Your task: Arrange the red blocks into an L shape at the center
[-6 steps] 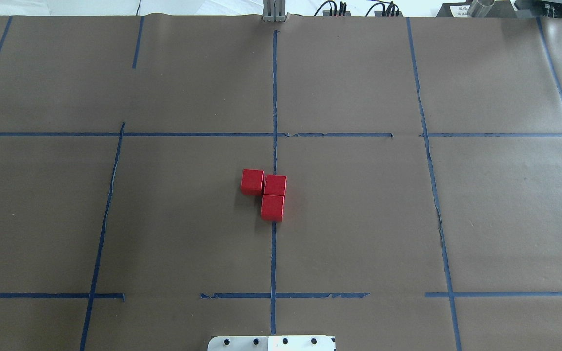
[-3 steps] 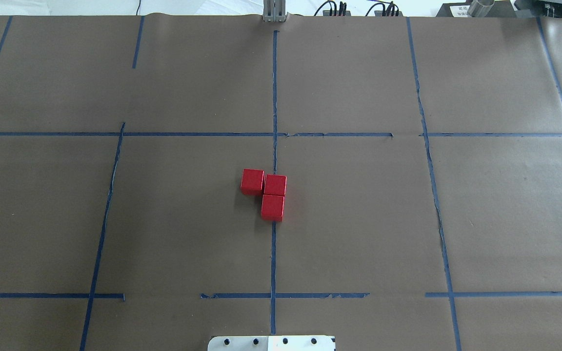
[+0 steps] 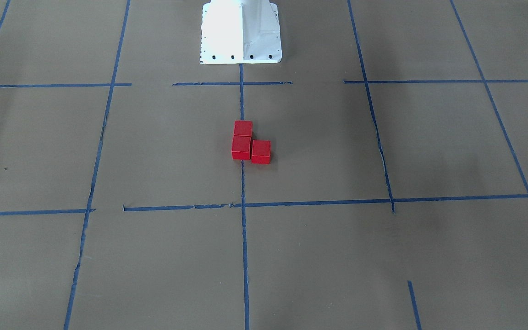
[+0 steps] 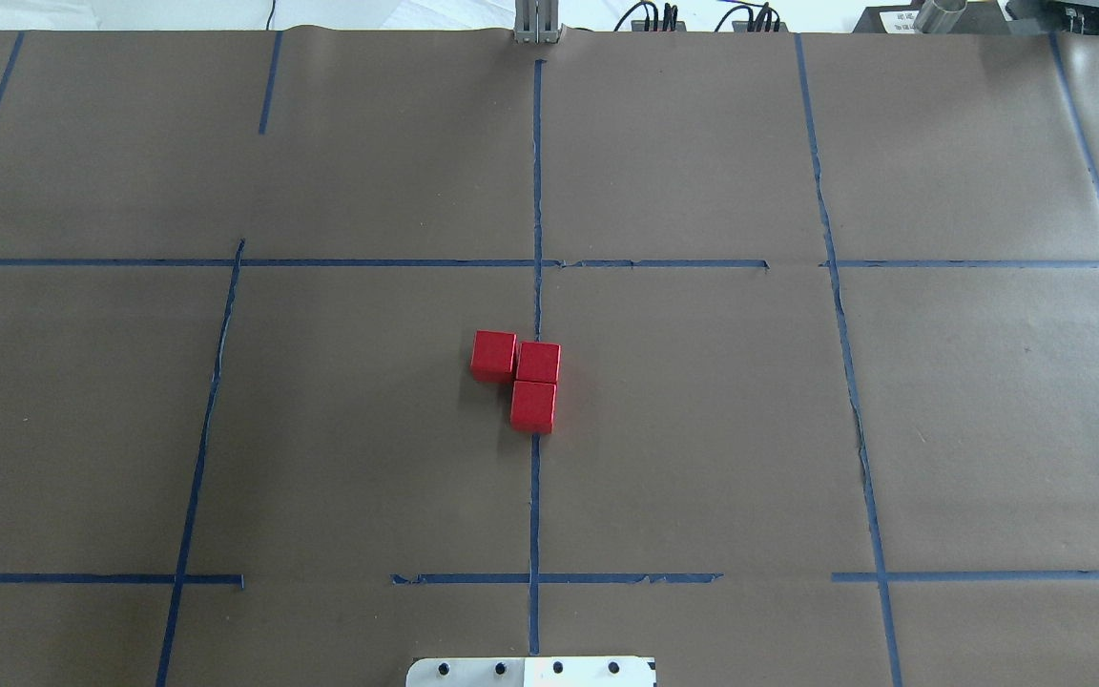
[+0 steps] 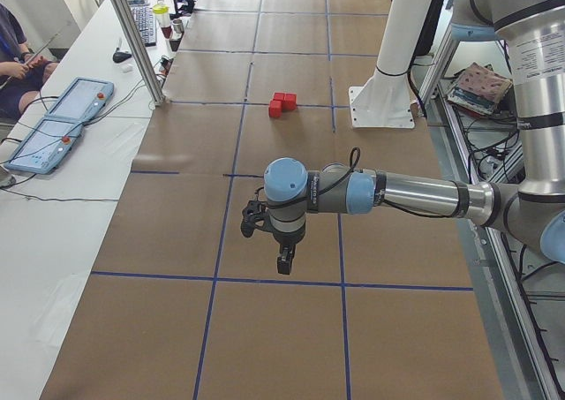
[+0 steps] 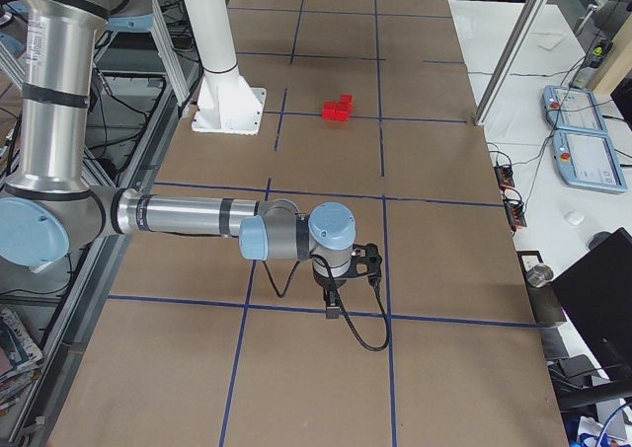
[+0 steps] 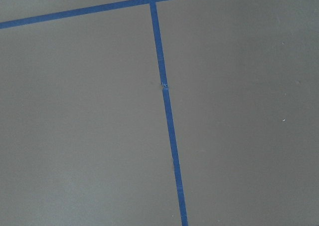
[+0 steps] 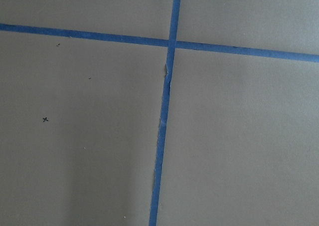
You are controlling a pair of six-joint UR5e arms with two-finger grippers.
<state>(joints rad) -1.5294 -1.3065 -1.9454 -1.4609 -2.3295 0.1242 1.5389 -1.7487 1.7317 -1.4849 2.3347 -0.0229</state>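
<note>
1. Just ahead of the white base (image 4: 530, 671), the centre line (image 4: 536, 496) runs away from the robot. The red blocks (image 4: 539, 363) are found on it, in the middle cell of the tape grid, so the L is judged as good as formed.
2. The nearest block (image 4: 533, 405) is seated on the line and is touching the corner block (image 4: 539, 363) beyond it. If it were nudged by a returning arm, this leg of the L would be opened or skewed.
3. The third block (image 4: 494, 355) is placed on the robot's left of the corner block. It touches that block but is set a little farther out, so the short leg is not flush. If a correction were attempted, all 3 light cubes could be shoved together, since none is braced by anything.
4. Beyond the blocks, only brown paper (image 4: 683, 172) and a cross line (image 4: 368, 262) are seen. The torn tape edges there could snag a block that is slid and not lifted.
5. Farthest off, the left gripper (image 5: 284, 260) and the right gripper (image 6: 334, 304) are held over the 2 ends of the table, well apart from the blocks. Whether their fingers are spread or pressed together cannot be told. Only paper and tape are shown by both wrist cameras, so any fresh approach would be started without the blocks in close view, and a misjudged descent would be the likeliest cause of damage.
</note>
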